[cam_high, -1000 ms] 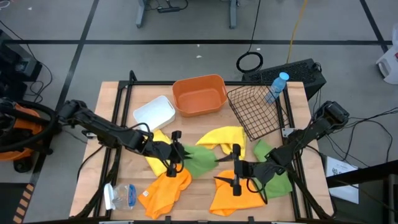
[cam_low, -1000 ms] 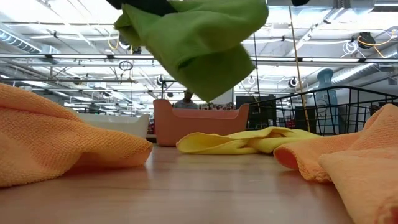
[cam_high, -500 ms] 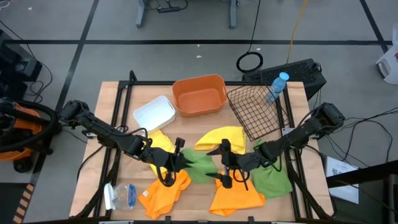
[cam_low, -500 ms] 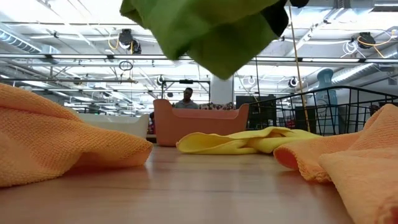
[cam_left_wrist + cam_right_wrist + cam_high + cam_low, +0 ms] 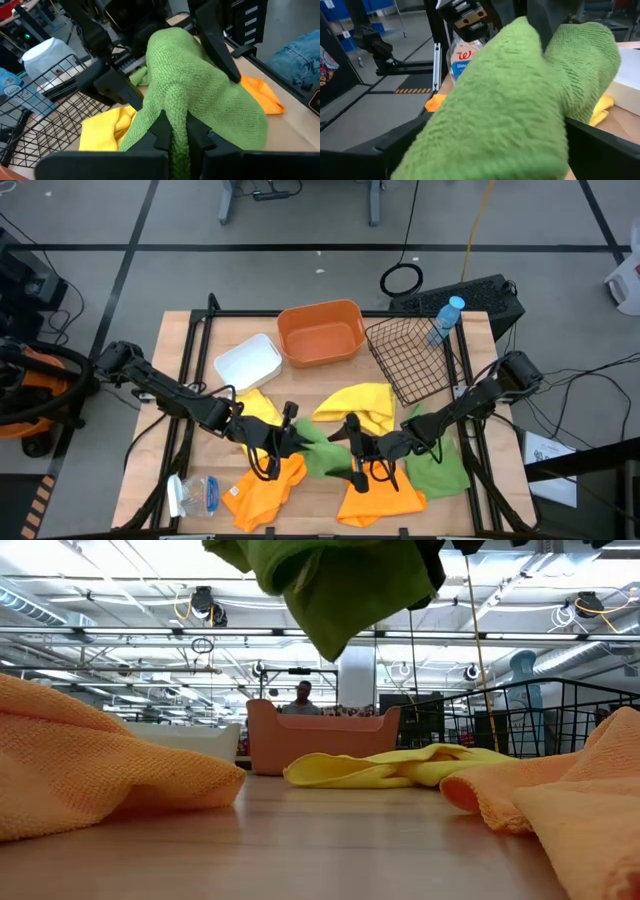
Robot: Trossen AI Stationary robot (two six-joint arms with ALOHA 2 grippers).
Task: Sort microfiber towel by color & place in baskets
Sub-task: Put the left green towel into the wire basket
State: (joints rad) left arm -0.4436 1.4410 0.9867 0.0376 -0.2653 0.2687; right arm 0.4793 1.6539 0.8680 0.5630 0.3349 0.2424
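1. The left arm is reaching from the table's left edge toward the centre; the left gripper (image 5: 281,437) is pinching a green towel (image 5: 318,448) between closed fingers, as the left wrist view shows, and holding it off the tabletop.
2. The right arm is stretching from the right edge toward the centre; the right gripper (image 5: 353,448) is standing with its jaws spread wide around the towel's far end, not clamping it.
3. The held towel is hanging between the two grippers near the table's (image 5: 180,360) middle, its long axis running left to right.
4. Towels counted in the high view: two green (the second green towel (image 5: 438,468) lying at the near right), two yellow (one yellow towel (image 5: 362,402) by the centre, another yellow towel (image 5: 258,407) to the left under the left arm) and two orange (one orange towel (image 5: 262,488) near left, another orange towel (image 5: 380,498) near centre).
5. Baskets, all at the far side: one white tray (image 5: 248,361) left, one orange tub (image 5: 320,332) centre, one black wire basket (image 5: 410,355) right; none is holding a towel.
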